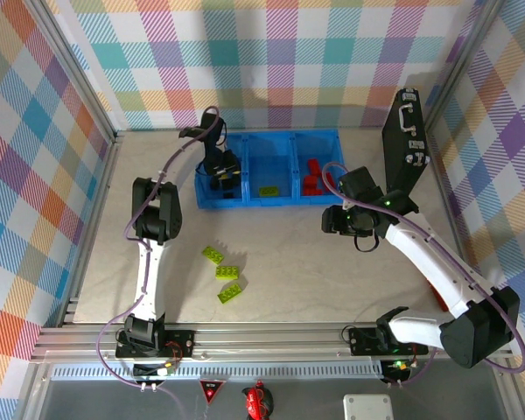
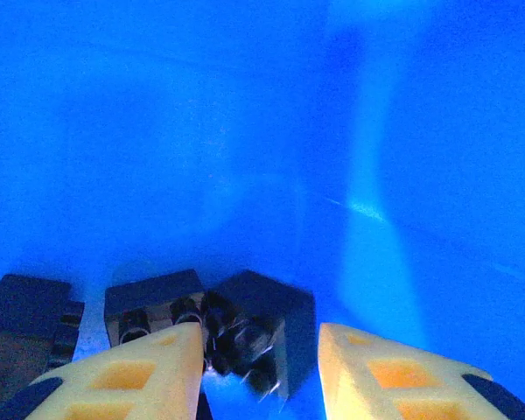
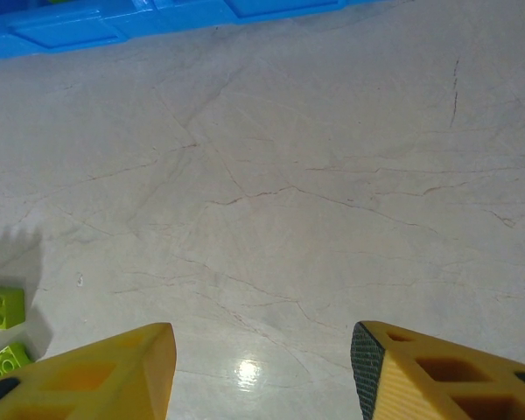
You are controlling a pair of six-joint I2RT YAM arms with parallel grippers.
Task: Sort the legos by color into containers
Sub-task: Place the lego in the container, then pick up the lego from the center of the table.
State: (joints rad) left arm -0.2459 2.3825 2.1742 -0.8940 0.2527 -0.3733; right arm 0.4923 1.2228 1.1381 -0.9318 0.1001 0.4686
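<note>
The walls all round are checked in lots of bright colours, and the bench (image 1: 332, 280) is pale stone with thin cracks. At the top middle, seen from above, sits the bright blue see-through plastic tray with three square boxes (image 1: 280, 136).

The left tool (image 1: 220, 179) is down in the left box. Its yellow fingers (image 2: 131, 372) are spread. A little black studded cube (image 2: 276, 306) sits between them with a gap on one side, next to other black cubes (image 2: 149, 297). Red bricks (image 1: 312, 178) fill the right box, and one green brick (image 1: 268, 191) lies in the middle box.

Three lime-green studded bricks (image 1: 227, 272) lie on the bench, lower left of centre. The right tool (image 1: 332, 220) is spread with nothing in it, above bare bench. The green ones are off to its left.

I think the left tool is a bit nearer them, but the right one is free. The middle brick lies long-ways left to right, so fingers would pinch across its narrow way.
</note>
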